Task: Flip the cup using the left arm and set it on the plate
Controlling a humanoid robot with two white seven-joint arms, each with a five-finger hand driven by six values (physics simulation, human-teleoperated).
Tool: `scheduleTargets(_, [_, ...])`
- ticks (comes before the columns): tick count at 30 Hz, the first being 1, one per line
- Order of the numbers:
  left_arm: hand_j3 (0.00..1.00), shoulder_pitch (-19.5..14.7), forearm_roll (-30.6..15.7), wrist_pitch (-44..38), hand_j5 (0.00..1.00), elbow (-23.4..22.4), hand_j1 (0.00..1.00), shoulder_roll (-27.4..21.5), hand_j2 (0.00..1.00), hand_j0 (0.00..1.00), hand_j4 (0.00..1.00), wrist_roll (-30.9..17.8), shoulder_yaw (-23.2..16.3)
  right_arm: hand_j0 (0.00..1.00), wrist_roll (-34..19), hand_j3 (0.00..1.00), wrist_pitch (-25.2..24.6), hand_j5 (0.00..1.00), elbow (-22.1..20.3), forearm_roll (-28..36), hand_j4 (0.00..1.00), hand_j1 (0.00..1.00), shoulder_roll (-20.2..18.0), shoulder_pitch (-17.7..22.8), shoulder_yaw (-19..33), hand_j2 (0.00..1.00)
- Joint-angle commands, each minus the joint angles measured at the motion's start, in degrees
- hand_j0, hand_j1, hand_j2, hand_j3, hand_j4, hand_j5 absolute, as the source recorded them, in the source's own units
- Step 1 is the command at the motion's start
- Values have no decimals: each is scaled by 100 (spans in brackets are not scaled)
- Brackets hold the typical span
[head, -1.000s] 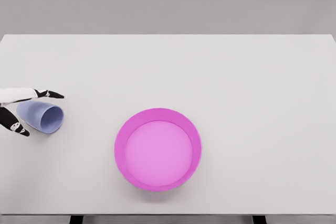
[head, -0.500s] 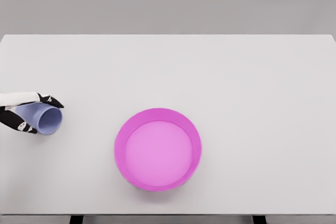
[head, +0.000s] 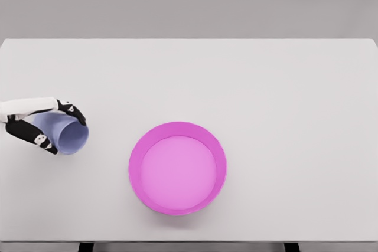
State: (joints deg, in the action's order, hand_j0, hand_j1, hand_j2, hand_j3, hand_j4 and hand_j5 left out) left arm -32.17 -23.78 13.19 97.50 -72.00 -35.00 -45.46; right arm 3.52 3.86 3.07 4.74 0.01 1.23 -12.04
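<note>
1. Your left robot hand [head: 42, 127] comes in at the left edge of the head view and is clenched around the cup [head: 65, 132], one dark-tipped finger over the top of the wall and others under it. The right arm is out of view.

2. The cup is a pale blue tumbler, held on its side at the far left of the worktop [head: 236, 75], its open mouth turned toward the plate and somewhat toward the camera. Whether it is resting on the surface or lifted just clear of it is hard to tell from this overhead angle.

3. Expect it to handle as a light, rigid, smooth-walled thing. It should not crumple under the fingers, but a slick, slightly tapered wall can slide or twist in a loose grip while you rotate the wrist. Holding it around the mid-wall, as you do now, looks sensible: it leaves the rim and the base free for setting down.

4. The plate [head: 178, 167] is a pink round dish with a raised rim, well apart from the cup, to its right and nearer the camera. That rim is the one thing you must clear, so carry the cup high enough before lowering it onto the flat inner floor.

5. Nothing else shows between cup and plate; the path across looks open.
</note>
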Motion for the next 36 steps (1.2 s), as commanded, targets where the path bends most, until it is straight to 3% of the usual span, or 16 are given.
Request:
scheduleTargets(1, [58,0,-372,-1,58,243,58,-7,58,58,58,0,116,100,-1,100,0,100,1,1,100,100,-1,0,0,100])
scheduleTargets(5, [57,-18,-829,43,57,314,57,89,57,57,57,0,222,100,-1,100,0,100,1,1,100,100,-1,0,0,100])
scheduleTargets(13, [54,-35,-1901,34,54,340,54,1003,54,54,54,0,309,100,-1,100,0,100,1,1,100,100,-1,0,0,100])
scheduleTargets(18, [51,-35,-2622,43,51,349,51,1302,51,51,51,0,371,100,-1,100,0,100,1,1,100,100,-1,0,0,100])
scheduleTargets(23, [51,-26,-3246,34,51,349,51,1408,51,51,51,0,362,100,-1,100,0,100,1,1,100,100,-1,0,0,100])
scheduleTargets(30, [48,-9,-4635,-1,48,349,48,1408,48,48,48,0,327,100,-1,100,0,100,1,1,100,100,-1,0,0,100])
scheduleTargets(36, [50,325,-5145,-1,50,358,50,1874,50,50,50,0,266,100,-1,100,0,100,1,1,100,100,-1,0,0,100])
